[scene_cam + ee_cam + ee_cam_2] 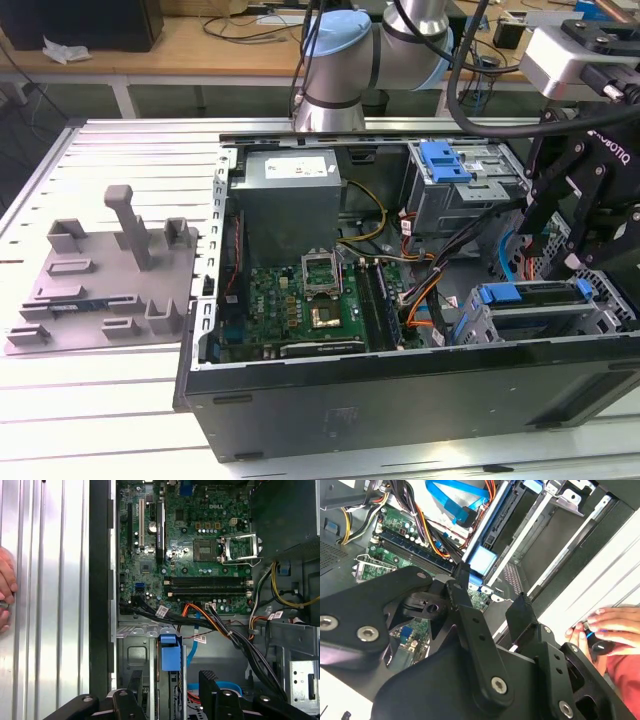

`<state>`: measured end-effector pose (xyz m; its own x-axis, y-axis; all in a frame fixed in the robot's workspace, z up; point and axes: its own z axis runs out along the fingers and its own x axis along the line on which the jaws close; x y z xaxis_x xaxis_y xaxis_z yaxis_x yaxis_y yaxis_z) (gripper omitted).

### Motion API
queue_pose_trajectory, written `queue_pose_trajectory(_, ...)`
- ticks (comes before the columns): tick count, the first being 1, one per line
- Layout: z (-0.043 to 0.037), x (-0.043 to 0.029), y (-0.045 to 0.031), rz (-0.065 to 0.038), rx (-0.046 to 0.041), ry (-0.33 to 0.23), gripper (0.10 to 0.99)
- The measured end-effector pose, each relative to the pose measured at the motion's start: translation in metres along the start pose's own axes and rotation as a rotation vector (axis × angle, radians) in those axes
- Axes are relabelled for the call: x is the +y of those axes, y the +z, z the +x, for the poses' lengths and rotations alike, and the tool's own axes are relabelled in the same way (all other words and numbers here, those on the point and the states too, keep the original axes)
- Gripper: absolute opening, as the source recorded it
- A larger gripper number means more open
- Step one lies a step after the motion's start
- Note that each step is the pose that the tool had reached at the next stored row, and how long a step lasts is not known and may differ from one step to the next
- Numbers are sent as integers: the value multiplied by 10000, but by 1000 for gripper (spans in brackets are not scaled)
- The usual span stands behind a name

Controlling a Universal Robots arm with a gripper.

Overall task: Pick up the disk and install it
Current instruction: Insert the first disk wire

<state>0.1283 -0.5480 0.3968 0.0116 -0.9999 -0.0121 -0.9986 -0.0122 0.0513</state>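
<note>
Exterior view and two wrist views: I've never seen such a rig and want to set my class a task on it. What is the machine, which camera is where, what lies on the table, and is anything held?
The machine is a silver-and-blue robot arm. The exterior view comes from a camera standing off it. Both wrist views come from cameras riding near its wrist, looking past its black two-fingered end effector. On the slatted metal table lie an open black computer case and, at the exterior view's left, a grey plastic fixture. The end effector is open and holds nothing. It hangs over a blue plastic tab on a metal drive cage. A person's hand is beside the case.
</note>
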Motion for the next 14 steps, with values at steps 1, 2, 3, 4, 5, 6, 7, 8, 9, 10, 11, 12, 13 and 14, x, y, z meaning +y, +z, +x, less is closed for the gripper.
queue_pose_trajectory(1, 0, 0, 0, 0, 0, 0, 565)
queue_pose_trajectory(2, 0, 0, 0, 0, 0, 0, 565)
queue_pose_trajectory(3, 0, 1, 0, 0, 0, 0, 565)
queue_pose_trajectory(4, 0, 1, 0, 0, 0, 0, 565)
queue_pose_trajectory(5, 0, 1, 0, 0, 0, 1, 565)
queue_pose_trajectory(6, -36, 1, 2, 0, 47, 3, 565)
queue_pose_trajectory(7, -121, 0, 2, -3, 230, 13, 565)
queue_pose_trajectory(8, -177, -1, 3, -5, 368, 20, 565)
queue_pose_trajectory(9, -225, -1, 4, -6, 476, 25, 565)
queue_pose_trajectory(10, -289, -2, 3, -7, 608, 31, 565)
queue_pose_trajectory(11, -340, -3, 4, -9, 709, 37, 565)
queue_pose_trajectory(12, -385, -4, 6, -9, 789, 41, 565)
queue_pose_trajectory(13, -446, -4, 6, -10, 879, 46, 565)
queue_pose_trajectory(14, -481, -5, 5, -11, 911, 47, 565)
